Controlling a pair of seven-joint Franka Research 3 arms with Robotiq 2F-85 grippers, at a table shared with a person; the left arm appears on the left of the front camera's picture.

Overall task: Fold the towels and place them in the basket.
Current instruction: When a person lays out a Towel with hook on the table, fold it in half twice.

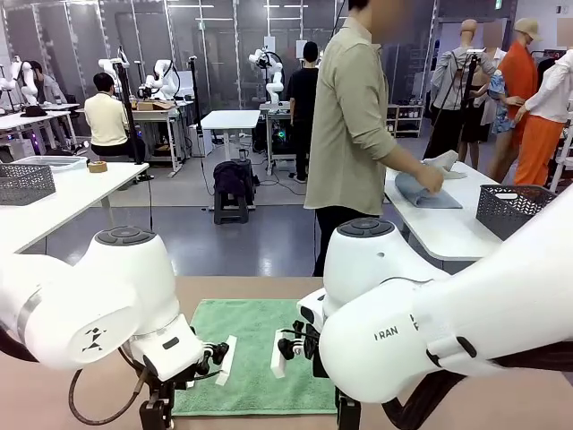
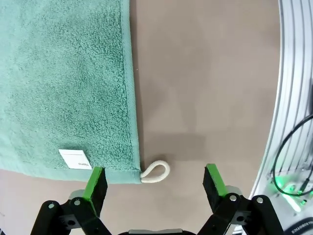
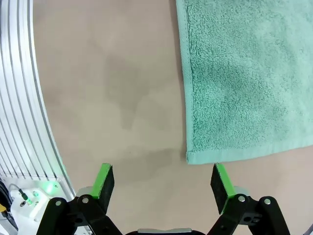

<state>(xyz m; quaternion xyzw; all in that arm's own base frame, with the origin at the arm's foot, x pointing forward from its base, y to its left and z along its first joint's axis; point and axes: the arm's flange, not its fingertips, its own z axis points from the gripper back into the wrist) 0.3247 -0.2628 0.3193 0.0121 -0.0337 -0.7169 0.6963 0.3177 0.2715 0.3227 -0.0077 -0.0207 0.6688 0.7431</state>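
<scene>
Pale brown and matte, the table (image 1: 269, 288) carried a rectangular mint green terry-cloth towel (image 1: 255, 354), spread flat in a single layer between the two white arms. The left tool (image 2: 154, 175) stood at the towel's near left corner with its green-padded fingers spread wide and nothing between them. In the left wrist view that corner lay just ahead of one pad (image 2: 95, 182), the hem running away from it across the table. A small cream cord loop (image 2: 156, 171) stuck out from the corner into the gap between the fingers, and a white sewn label (image 2: 75, 158) sat on the towel just inside the same corner. The right tool (image 3: 162, 171) stood at the towel's near right corner, its fingers equally wide apart and empty. That corner lay in front of the gap, closer to one pad (image 3: 218, 180), with bare table under the other. Whether either tool touched the cloth could not be told. A ribbed silver table edge (image 3: 19, 98) curved past on the side of each tool away from the towel. Beyond the towel's far edge a person in an olive shirt (image 1: 349, 125) stood turned aside, hands on a grey-blue cloth towel (image 1: 425, 193) on a white side table (image 1: 439, 235). A dark grey mesh basket (image 1: 510, 208) stood just beside that cloth.
</scene>
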